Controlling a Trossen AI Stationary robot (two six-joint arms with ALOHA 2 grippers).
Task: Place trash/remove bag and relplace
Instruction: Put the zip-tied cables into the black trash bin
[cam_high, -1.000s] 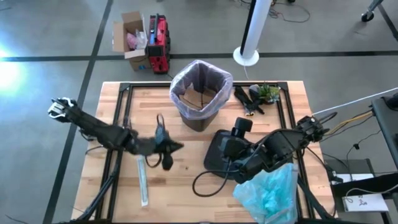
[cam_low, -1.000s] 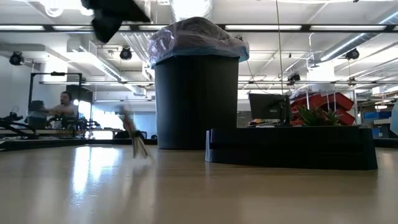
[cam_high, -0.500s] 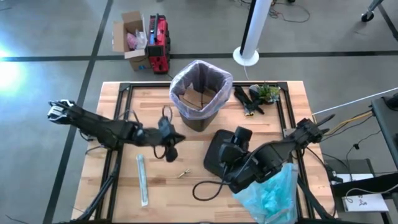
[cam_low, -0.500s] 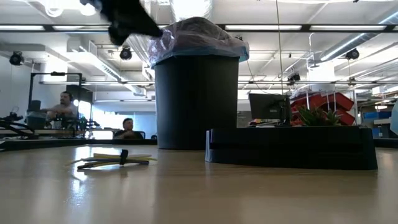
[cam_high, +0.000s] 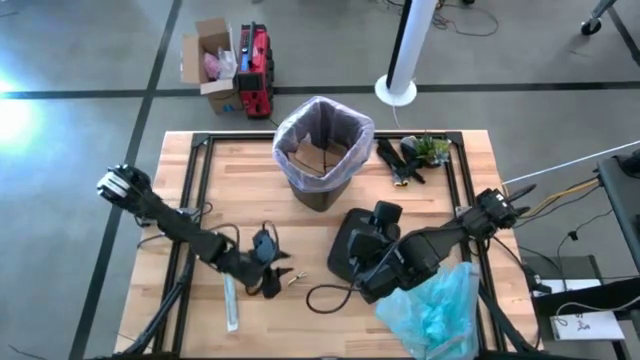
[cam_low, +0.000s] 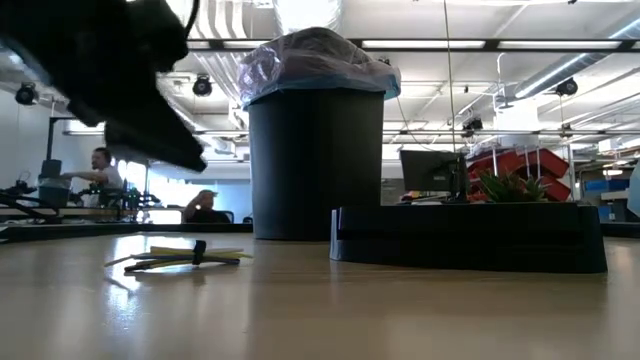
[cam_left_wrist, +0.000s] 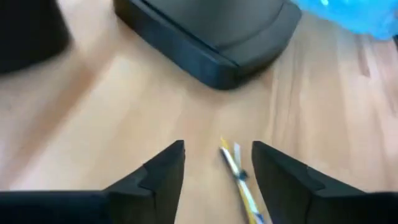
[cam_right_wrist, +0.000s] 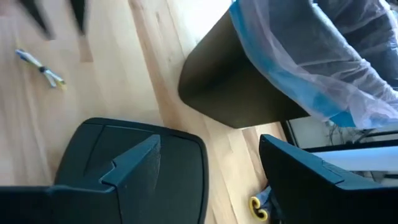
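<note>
Trash-placing step: the left gripper (cam_left_wrist: 214, 171), open and empty, hovers over the small bundle of ties on the bench (cam_high: 300, 320), needing to drop and pinch it, while the right gripper (cam_right_wrist: 208, 155) waits open and empty above the black lid (cam_right_wrist: 93, 162).

In the low view the left gripper (cam_low: 150, 150) is a dark blur, cut off by the edge.

Open tabletop (cam_high: 300, 315) lies along the near edge between the two arms. The black bin (cam_high: 322, 150) stands at the far middle, with the flat black lid (cam_high: 345, 245) just nearer. The left gripper (cam_high: 272, 278), fingers apart, occupies the left centre; a small bundle of ties lies beside it.
</note>
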